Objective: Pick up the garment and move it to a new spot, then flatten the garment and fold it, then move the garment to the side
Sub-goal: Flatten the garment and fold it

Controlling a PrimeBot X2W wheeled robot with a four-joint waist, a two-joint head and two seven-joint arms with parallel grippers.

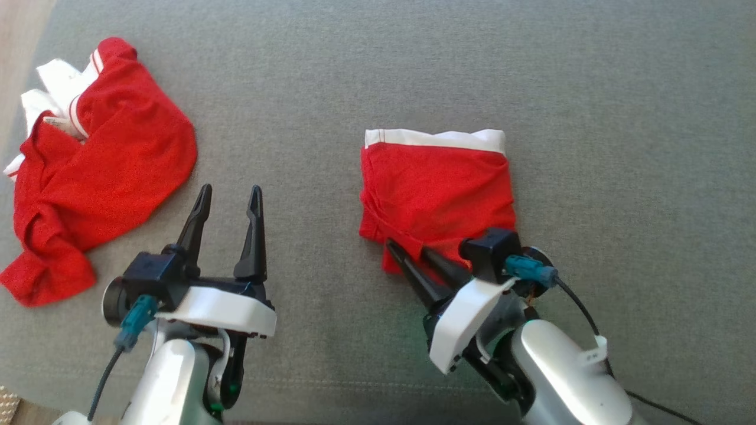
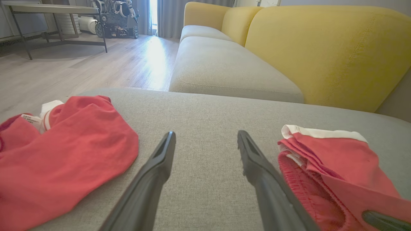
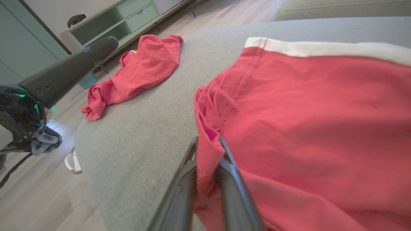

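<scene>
The garment, red with a white band along its far edge, lies folded in a rough square on the grey cushion. My right gripper sits at its near left corner. In the right wrist view a fold of the red cloth stands pinched between the narrow jaws of that gripper. My left gripper hovers open over bare cushion to the left of the garment, with nothing between its fingers.
A second red and white garment lies crumpled at the cushion's left edge. Yellow sofa backrests rise beyond the seat. Wooden floor, a metal-legged table and a pale green cabinet lie off the cushion's left.
</scene>
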